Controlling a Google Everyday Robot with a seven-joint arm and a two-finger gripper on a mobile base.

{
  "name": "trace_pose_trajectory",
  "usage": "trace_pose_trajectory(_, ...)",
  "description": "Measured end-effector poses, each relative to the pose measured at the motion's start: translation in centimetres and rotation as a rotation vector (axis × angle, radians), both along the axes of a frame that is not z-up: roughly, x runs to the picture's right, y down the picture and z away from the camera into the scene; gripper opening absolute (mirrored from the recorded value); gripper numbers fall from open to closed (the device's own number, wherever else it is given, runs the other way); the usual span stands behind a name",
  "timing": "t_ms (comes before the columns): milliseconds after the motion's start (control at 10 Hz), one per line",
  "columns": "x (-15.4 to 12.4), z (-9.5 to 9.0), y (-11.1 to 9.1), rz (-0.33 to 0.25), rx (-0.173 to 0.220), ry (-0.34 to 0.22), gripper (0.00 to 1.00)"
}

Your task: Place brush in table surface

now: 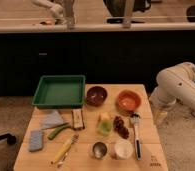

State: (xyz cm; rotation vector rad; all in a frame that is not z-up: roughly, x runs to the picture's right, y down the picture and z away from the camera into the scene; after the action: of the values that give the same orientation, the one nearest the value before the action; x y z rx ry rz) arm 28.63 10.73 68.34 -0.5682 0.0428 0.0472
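The brush (136, 136) lies on the table surface (86, 161) near its right side, with its small pale head toward the orange bowl and its black handle pointing to the front edge. My gripper (160, 117) hangs from the white arm (180, 86) just off the table's right edge. It is to the right of the brush head and apart from it, and nothing shows in it.
A green tray (59, 91) sits at the back left, with a dark red bowl (96, 95) and an orange bowl (128, 100) beside it. A tan block (78, 118), yellow-handled utensil (64, 149), blue sponge (36, 140), metal cup (98, 149) and white cup (122, 148) crowd the table.
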Motion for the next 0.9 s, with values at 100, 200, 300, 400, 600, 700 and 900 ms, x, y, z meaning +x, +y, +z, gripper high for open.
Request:
trace_pose_trajectory(100, 0.0, 0.0, 0.0, 0.000, 0.000, 0.000, 0.80)
trace_pose_trajectory(200, 0.0, 0.0, 0.0, 0.000, 0.000, 0.000, 0.80)
trace_pose_trajectory(300, 0.0, 0.0, 0.0, 0.000, 0.000, 0.000, 0.80)
trace_pose_trajectory(400, 0.0, 0.0, 0.0, 0.001, 0.001, 0.000, 0.80)
trace_pose_trajectory(600, 0.2, 0.5, 0.7, 0.066, -0.015, 0.033, 0.80)
trace_pose_trajectory(700, 0.3, 1.0, 1.3, 0.110, -0.025, 0.059, 0.80)
trace_pose_trajectory(900, 0.2, 2.3, 2.2, 0.245, -0.042, 0.138, 0.80)
